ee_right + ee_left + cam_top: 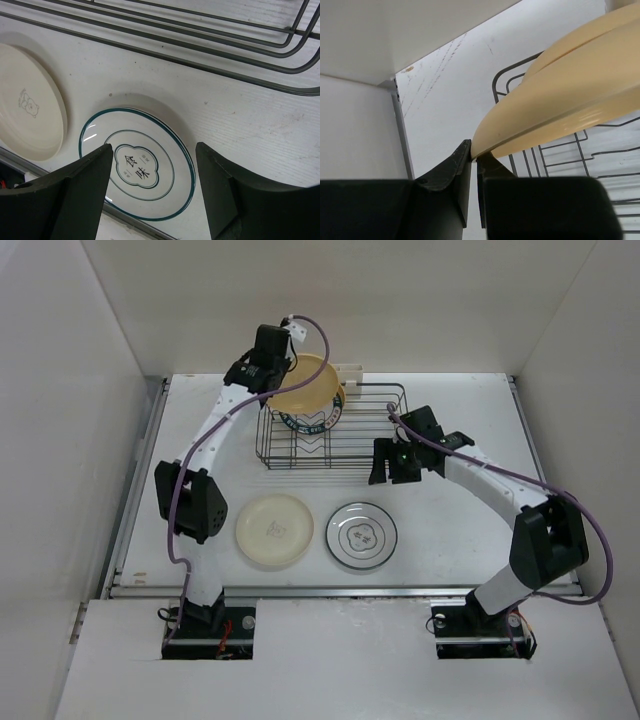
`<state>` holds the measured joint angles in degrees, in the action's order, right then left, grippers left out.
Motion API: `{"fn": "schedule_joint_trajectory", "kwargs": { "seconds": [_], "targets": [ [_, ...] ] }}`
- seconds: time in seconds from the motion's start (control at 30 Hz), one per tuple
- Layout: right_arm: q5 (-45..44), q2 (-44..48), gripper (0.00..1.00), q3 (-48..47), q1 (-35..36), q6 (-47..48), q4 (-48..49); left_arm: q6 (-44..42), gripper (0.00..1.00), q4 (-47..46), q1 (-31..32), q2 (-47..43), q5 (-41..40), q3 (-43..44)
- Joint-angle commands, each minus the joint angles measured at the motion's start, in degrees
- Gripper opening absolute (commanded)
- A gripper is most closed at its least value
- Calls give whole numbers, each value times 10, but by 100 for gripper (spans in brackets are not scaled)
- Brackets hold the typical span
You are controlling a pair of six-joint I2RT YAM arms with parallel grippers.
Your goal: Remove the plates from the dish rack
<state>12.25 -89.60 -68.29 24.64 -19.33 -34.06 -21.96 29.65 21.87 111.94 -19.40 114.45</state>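
yellow plate (305, 385) tilted, patterned plate (312, 422) racked, cream plate (274, 530), ringed plate (361, 536) flat

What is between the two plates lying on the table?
Nothing, just a bare strip of table between the cream plate and the ringed plate, clearest from the top camera.

The top external view looks steeply down from above and behind the arm bases, far enough off to hold the whole table (470, 390) and both arms. The left wrist view sits just behind the left end effector (474, 157), looking along its fingers toward the back-left corner, very near the yellow-orange plate (560, 105) and the dish rack (540, 150). The right wrist view looks down past the right end effector (152, 150) from close above the table, and shares the ringed white plate (145, 165), the cream plate (30, 105) and the rack's edge with the top view.
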Motion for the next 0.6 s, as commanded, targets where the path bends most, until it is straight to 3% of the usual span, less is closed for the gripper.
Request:
{"fn": "schedule_joint_trajectory", "kwargs": {
  "seconds": [0.0,0.2,0.33,0.47,0.57],
  "targets": [
    [1,26,73,3,-3,-4,30,31,0,1,0,-39,-11,43],
    [-5,37,73,-3,-3,-4,30,71,0,107,-5,-70,21,99],
    [-10,43,73,3,-3,-4,30,76,0,242,-38,-93,127,160],
    [-4,55,73,3,-3,-4,36,-7,0,395,-59,-114,275,153],
    [1,55,73,3,-3,-4,42,-99,0,499,-59,-130,311,105]
  ]
}}
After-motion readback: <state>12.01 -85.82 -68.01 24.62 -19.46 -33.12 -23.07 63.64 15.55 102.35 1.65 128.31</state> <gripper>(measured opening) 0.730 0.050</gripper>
